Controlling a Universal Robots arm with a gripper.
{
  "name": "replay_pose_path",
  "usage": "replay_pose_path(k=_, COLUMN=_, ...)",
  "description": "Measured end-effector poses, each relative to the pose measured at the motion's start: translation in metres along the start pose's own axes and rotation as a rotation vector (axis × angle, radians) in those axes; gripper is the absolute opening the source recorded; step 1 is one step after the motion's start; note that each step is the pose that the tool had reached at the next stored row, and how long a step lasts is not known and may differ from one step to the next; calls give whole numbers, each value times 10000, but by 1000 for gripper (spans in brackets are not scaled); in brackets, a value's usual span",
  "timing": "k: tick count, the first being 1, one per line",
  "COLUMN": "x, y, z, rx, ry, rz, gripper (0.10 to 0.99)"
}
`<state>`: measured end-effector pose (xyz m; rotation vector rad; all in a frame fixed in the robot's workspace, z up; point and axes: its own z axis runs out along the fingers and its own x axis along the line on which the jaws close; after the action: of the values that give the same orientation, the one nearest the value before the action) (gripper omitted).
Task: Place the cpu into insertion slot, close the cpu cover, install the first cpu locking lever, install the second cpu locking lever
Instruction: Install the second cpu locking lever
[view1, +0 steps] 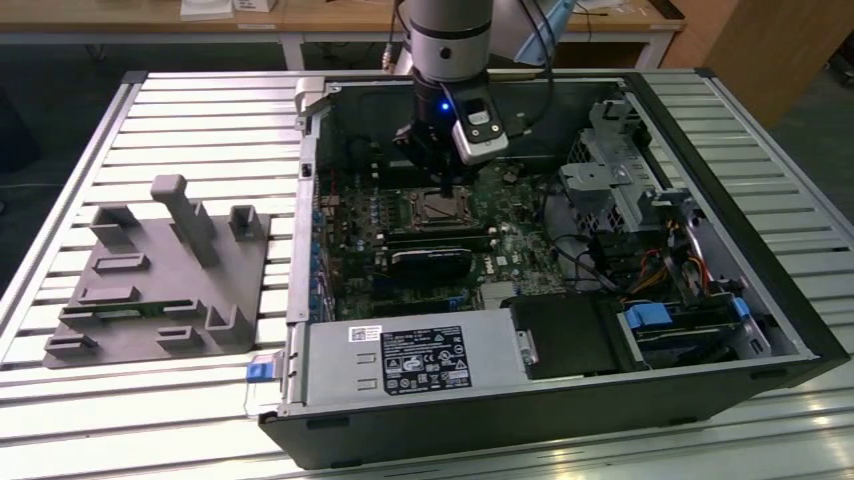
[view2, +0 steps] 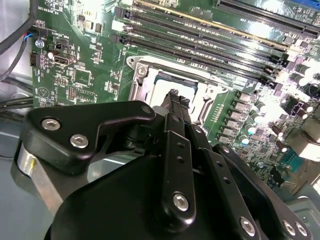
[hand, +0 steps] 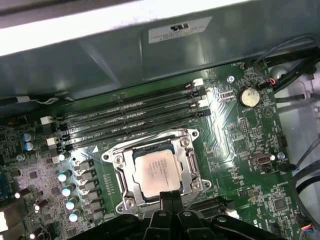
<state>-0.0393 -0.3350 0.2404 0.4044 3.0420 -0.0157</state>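
The cpu (hand: 157, 171), a pale silver square, sits in the insertion slot (view1: 438, 208) on the green motherboard (hand: 235, 145) inside the open computer case. The cpu cover (hand: 125, 176), a dull metal frame, appears to lie flat around the chip. My gripper (hand: 170, 197) hovers just above the socket's edge, its dark fingertips pressed together with nothing between them. In the second wrist view the gripper (view2: 176, 97) points down at the cpu (view2: 161, 92). In the exterior view the gripper (view1: 445, 180) hangs straight over the socket. I cannot tell how the locking levers stand.
Long black memory slots (hand: 130, 117) run beside the socket, with a coin battery (hand: 248, 96) nearby. The case walls (view1: 310, 150), a drive cage (view1: 627, 190), cables (view1: 667, 265) and the power supply (view1: 400, 355) ring the board. A grey fixture (view1: 160, 270) lies on the slatted table at the exterior view's left.
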Motion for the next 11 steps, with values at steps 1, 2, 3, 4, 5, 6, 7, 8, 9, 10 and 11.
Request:
replay_pose_path(k=1, x=-2, y=-7, z=0, rx=0, ry=0, rz=0, gripper=106)
replay_pose_path(k=2, x=-4, y=-14, z=0, rx=0, ry=0, rz=1, gripper=106)
replay_pose_path(k=3, x=-5, y=-20, z=1, rx=-1, ry=0, rz=0, gripper=106)
replay_pose_path(k=4, x=-8, y=-28, z=1, rx=-1, ry=0, rz=0, gripper=106)
replay_pose_path(k=5, x=-10, y=-36, z=0, rx=1, ry=0, rz=0, gripper=106)
replay_pose_path(k=6, x=-12, y=-46, z=0, rx=1, ry=0, rz=0, gripper=106)
replay_pose_path(k=7, x=-15, y=-55, z=1, rx=1, ry=0, rz=0, gripper=106)
replay_pose_path(k=8, x=-18, y=-65, z=1, rx=1, ry=0, rz=0, gripper=106)
replay_pose_path(k=9, x=-20, y=-74, z=1, rx=0, ry=0, rz=0, gripper=106)
replay_pose_path(k=10, x=-23, y=-83, z=2, rx=0, ry=0, rz=0, gripper=106)
replay_pose_path(k=11, x=-26, y=-96, z=2, rx=0, ry=1, rz=0, gripper=106)
